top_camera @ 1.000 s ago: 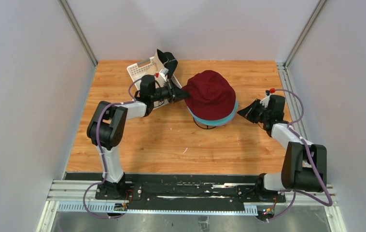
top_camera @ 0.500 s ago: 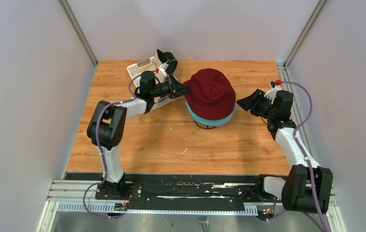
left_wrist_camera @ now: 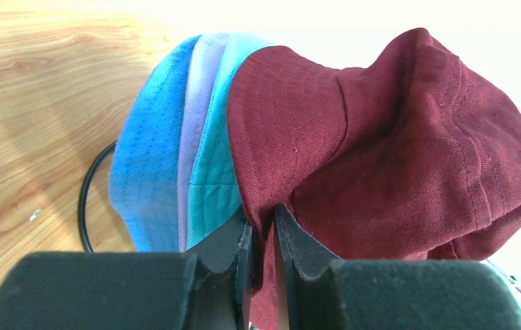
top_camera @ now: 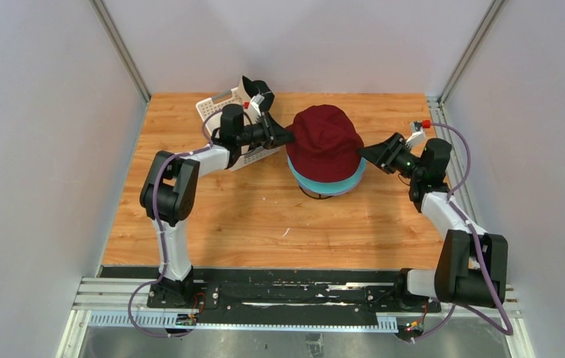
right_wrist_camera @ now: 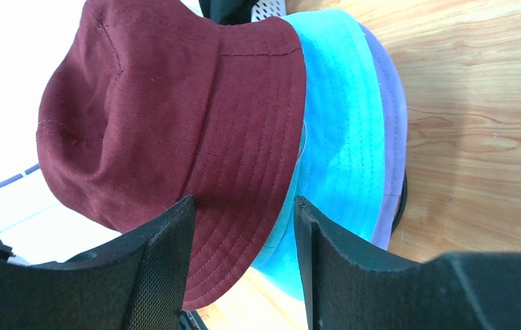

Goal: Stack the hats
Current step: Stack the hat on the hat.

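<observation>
The dark red hat (top_camera: 326, 142) tops a stack over the teal hat (top_camera: 329, 185) at the table's middle. In the left wrist view the dark red hat (left_wrist_camera: 395, 151) lies over the teal (left_wrist_camera: 213, 158), lavender (left_wrist_camera: 192, 137) and blue (left_wrist_camera: 148, 158) hats. My left gripper (top_camera: 288, 139) (left_wrist_camera: 263, 220) is shut on the dark red hat's left brim. My right gripper (top_camera: 364, 151) (right_wrist_camera: 244, 213) stands open just right of the stack, with the dark red brim (right_wrist_camera: 175, 110) and the teal brim (right_wrist_camera: 333, 124) showing between its fingers, not pinched.
A white lattice basket (top_camera: 216, 112) sits at the back left behind my left arm, with a black hat (top_camera: 257, 91) at its far end. The black wire stand (top_camera: 305, 194) shows under the stack. Grey walls close in both sides.
My right gripper has opened and swung up and left to the stack's right brim. My left gripper, still on the dark red brim, has shifted slightly toward the back.
</observation>
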{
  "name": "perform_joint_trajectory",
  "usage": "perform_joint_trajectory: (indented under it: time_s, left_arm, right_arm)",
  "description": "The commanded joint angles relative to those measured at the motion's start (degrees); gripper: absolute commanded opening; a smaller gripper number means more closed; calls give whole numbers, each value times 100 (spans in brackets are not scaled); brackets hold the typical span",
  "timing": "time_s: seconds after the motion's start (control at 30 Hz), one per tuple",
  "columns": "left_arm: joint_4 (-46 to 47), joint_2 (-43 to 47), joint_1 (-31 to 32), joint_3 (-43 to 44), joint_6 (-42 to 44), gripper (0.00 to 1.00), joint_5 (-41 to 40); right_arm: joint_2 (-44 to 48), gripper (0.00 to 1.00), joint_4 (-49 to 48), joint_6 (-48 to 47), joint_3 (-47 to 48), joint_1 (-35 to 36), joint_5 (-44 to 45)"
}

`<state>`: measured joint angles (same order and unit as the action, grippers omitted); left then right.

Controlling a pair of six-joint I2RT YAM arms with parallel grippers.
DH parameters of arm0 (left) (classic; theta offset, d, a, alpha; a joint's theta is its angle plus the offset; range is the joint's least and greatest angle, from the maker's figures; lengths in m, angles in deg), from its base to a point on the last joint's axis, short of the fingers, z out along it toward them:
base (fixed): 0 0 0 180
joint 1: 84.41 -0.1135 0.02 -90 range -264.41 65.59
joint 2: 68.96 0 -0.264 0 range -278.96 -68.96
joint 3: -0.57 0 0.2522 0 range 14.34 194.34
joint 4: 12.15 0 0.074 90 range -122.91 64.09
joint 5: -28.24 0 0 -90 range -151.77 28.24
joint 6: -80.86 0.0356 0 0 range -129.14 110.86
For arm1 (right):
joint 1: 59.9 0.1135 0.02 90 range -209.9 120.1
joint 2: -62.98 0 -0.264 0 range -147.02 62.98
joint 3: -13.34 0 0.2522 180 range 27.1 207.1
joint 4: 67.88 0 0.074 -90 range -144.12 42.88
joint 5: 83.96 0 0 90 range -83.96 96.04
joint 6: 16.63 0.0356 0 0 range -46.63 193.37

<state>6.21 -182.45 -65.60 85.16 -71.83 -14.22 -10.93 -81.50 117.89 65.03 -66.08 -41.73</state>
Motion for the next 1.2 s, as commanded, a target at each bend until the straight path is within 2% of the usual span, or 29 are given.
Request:
perform_joint_trajectory:
  time_s: [0.0, 0.13, 0.23, 0.57, 1.17]
  left_arm:
    - [-452, -199, -26, 82, 425, 18, -59]
    - [-535, -245, -27, 89, 498, 18, -77]
    - [-539, -293, -26, 105, 507, 18, -75]
    - [-538, -310, -26, 124, 516, 17, -70]
    - [-538, -209, -10, 165, 498, 17, -74]
  right_arm:
    - [-121, 54, -887, 491, -97, -68, -468]
    - [-253, 55, -1188, 713, -160, -117, -573]
    - [-521, 55, -1931, 1237, -278, -221, -798]
    - [-2116, 55, -6256, 3887, -609, -313, -1142]
    - [-1876, 54, -6339, 4066, -479, -281, -1188]
